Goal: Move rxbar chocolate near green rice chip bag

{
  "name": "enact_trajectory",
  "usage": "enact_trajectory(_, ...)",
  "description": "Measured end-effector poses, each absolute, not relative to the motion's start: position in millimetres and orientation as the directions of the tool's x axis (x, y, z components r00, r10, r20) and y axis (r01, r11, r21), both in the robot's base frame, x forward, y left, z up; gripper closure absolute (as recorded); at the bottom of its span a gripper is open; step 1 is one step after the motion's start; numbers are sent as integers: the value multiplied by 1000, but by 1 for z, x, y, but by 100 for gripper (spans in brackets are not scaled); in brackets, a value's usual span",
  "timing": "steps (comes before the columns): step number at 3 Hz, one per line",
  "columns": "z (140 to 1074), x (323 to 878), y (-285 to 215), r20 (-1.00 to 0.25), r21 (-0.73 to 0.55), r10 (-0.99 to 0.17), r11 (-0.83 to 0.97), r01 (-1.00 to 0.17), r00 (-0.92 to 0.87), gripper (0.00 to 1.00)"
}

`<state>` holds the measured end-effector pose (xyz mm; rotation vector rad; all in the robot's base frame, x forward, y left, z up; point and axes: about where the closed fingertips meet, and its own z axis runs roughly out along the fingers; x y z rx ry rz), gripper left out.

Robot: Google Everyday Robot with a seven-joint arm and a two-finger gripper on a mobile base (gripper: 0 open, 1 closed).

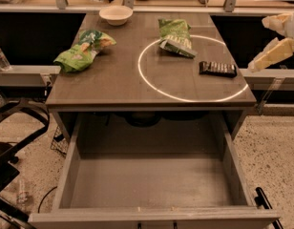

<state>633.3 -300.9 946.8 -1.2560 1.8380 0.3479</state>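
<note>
The rxbar chocolate (pixel 218 68), a small dark bar, lies flat on the right side of the table, inside the white ring. The green rice chip bag (pixel 82 50), light lime green and wrinkly, lies on the table's left side, far from the bar. My gripper (pixel 270 38) hangs at the right edge of the view, beyond the table's right edge and a little above and to the right of the bar. Its pale fingers (pixel 273 54) are spread apart with nothing between them.
A deeper green bag (pixel 175 36) lies at the ring's top, left of the bar. A white bowl (pixel 116 14) stands at the back. A white ring (pixel 148 82) is marked on the tabletop. A large drawer (pixel 152 182) stands open below the table's front edge.
</note>
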Motion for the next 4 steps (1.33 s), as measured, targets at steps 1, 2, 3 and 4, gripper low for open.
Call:
enact_trajectory(1, 913, 651, -290, -805, -138, -571, 447, -884, -163, 0)
enact_trajectory(2, 887, 672, -278, -829, -72, -526, 437, -897, -190, 0)
enact_trajectory(3, 871, 692, -275, -857, -48, -479, 440, -897, -189, 0)
enact_trajectory(4, 857, 704, -276, -879, -28, -439, 435, -900, -185, 0)
